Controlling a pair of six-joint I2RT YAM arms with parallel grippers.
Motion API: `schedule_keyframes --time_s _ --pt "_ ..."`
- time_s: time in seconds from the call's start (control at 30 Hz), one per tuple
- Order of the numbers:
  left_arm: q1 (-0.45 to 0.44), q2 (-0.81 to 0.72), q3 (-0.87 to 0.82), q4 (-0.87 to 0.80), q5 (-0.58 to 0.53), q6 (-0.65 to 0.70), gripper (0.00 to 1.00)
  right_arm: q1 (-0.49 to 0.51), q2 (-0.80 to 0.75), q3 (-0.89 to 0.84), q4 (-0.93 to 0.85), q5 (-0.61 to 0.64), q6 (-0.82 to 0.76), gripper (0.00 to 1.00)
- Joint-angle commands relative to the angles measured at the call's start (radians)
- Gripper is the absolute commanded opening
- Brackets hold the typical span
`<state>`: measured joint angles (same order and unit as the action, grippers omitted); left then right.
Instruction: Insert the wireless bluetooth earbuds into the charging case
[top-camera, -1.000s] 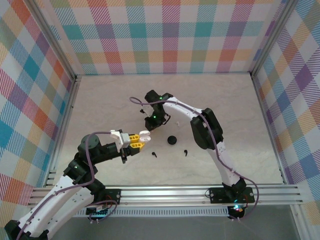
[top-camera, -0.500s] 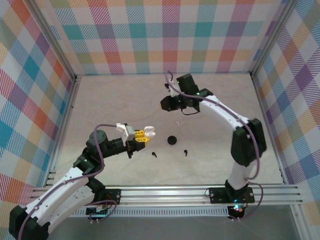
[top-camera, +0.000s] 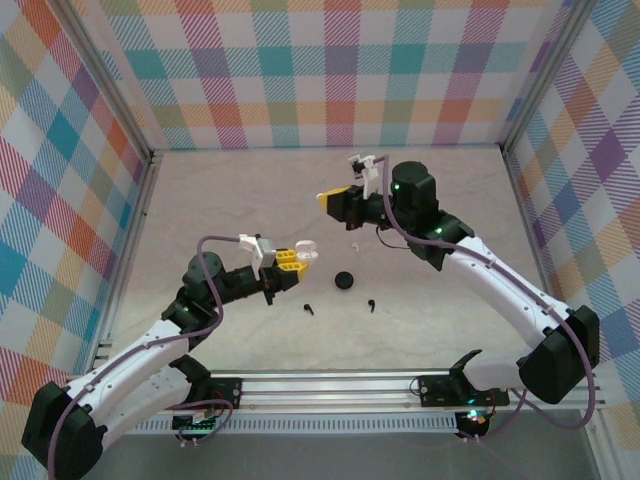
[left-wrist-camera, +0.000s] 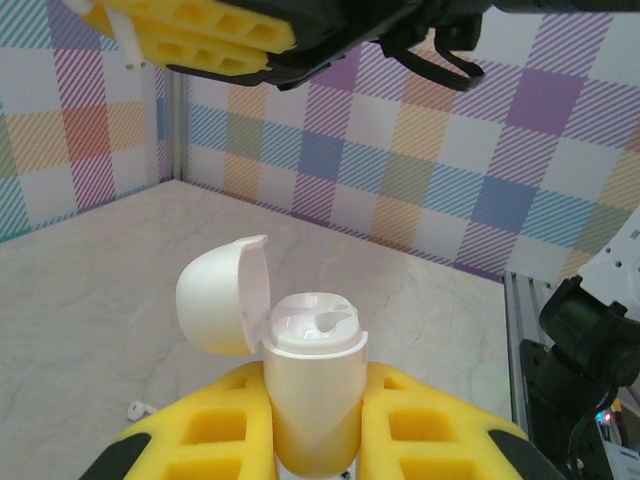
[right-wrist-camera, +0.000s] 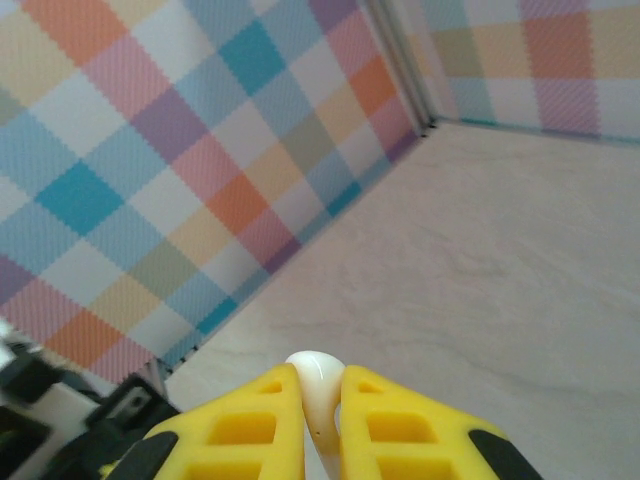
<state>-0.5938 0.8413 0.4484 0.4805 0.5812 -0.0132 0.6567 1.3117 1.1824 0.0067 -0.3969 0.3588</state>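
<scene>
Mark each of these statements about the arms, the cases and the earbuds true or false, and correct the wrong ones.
1. The left gripper holds the white oval charging case with its hinged lid flipped open. True.
2. The right gripper is open and empty. False: it is shut on a small white stemmed earbud, held above the table.
3. Two black stemmed earbuds lie on the marbled tabletop. True.
4. The round black case is gripped by the right arm. False: it sits on the tabletop between the two arms, with neither gripper touching it.
</scene>
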Motion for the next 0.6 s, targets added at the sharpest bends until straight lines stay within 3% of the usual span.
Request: schedule_keyframes --time_s 0.0,0.57 --pt "-0.008 0.009 0.032 0.125 -0.006 -0.047 0.00 0.048 -0.017 -0.020 0.142 -0.045 -0.013 0.13" --pt "-0.008 -0.007 0.029 0.182 -0.103 -0.117 0.00 0.133 -0.029 -0.113 0.320 -0.102 -0.040 0.15"
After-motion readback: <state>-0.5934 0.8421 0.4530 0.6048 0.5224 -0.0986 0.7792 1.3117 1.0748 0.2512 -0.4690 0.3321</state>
